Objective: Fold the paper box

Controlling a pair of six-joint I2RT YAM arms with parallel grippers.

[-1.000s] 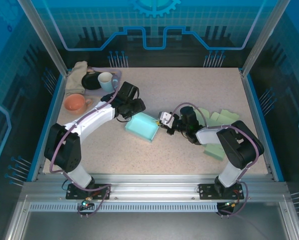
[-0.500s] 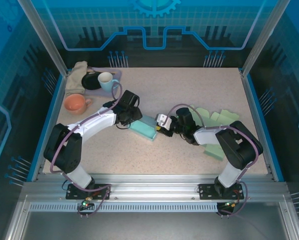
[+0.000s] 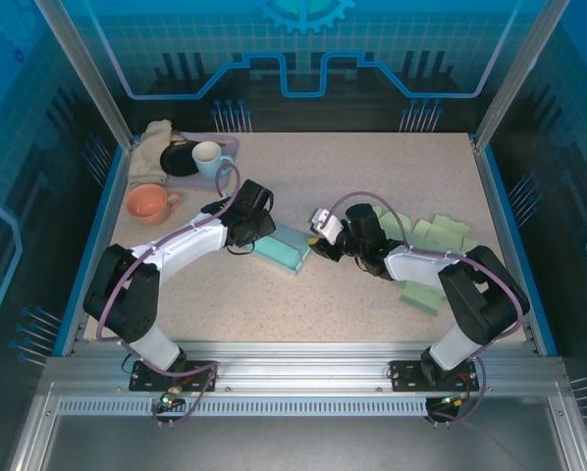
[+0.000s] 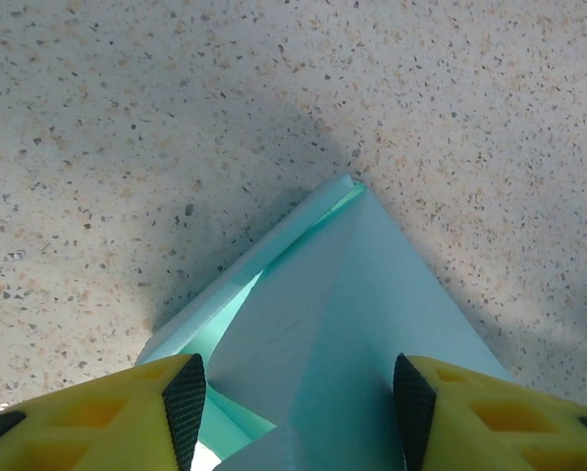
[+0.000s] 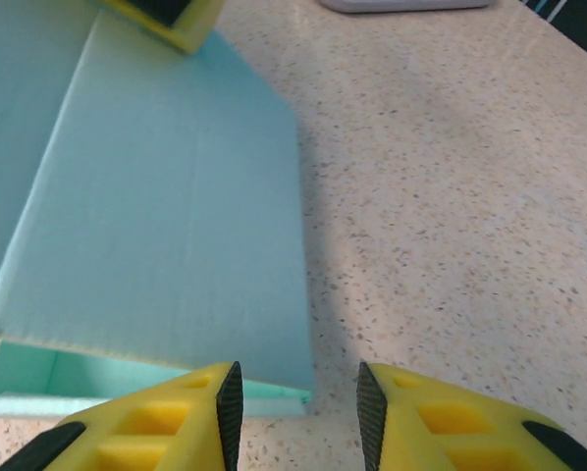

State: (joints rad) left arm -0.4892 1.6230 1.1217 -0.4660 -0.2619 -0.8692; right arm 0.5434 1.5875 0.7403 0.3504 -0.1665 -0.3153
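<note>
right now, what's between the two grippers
The box lies between the left gripper and the right gripper, with one at each end of it. The top view shows this.

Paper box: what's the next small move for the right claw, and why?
Probably ease the right claw back from the near edge of the paper box. It has just let go of that edge, while the left claw sits at the other end.
</note>
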